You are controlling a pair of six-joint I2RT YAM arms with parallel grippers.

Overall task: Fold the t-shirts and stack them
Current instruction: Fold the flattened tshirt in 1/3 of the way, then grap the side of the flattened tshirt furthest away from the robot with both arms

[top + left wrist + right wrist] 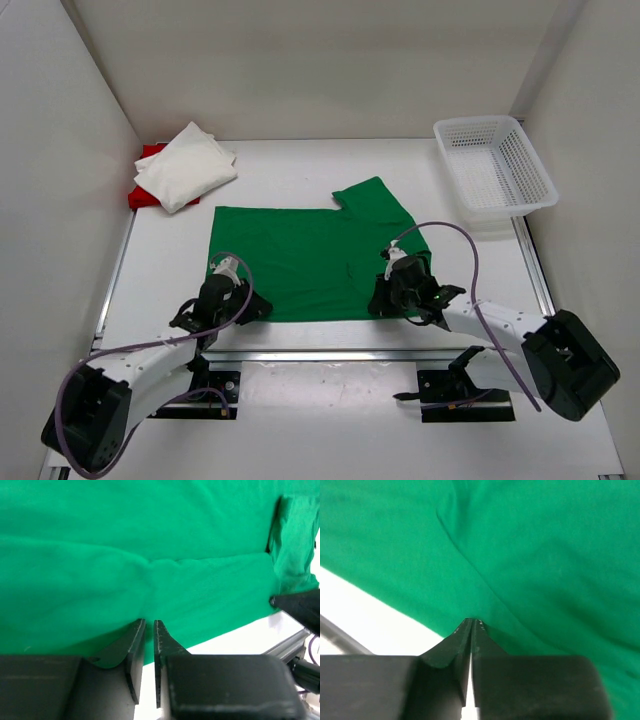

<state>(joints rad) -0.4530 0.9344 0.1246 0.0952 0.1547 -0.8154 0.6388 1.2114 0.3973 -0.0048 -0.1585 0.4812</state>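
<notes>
The green t-shirt point(300, 260) lies spread flat on the table's middle, one sleeve sticking out at the far right. My left gripper point(252, 306) is at its near left corner, jaws nearly closed, tips over the cloth point(149, 623). My right gripper point(381, 300) is at the near right edge, jaws pressed together on the cloth point(471, 621); a crease runs up from its tips. The white t-shirt point(185, 165) lies folded on the folded red t-shirt point(140, 196) at the far left.
A white mesh basket point(495, 165) stands at the far right. White walls close in the left, back and right sides. A metal rail point(350, 352) runs along the table's near edge, just on the near side of both grippers.
</notes>
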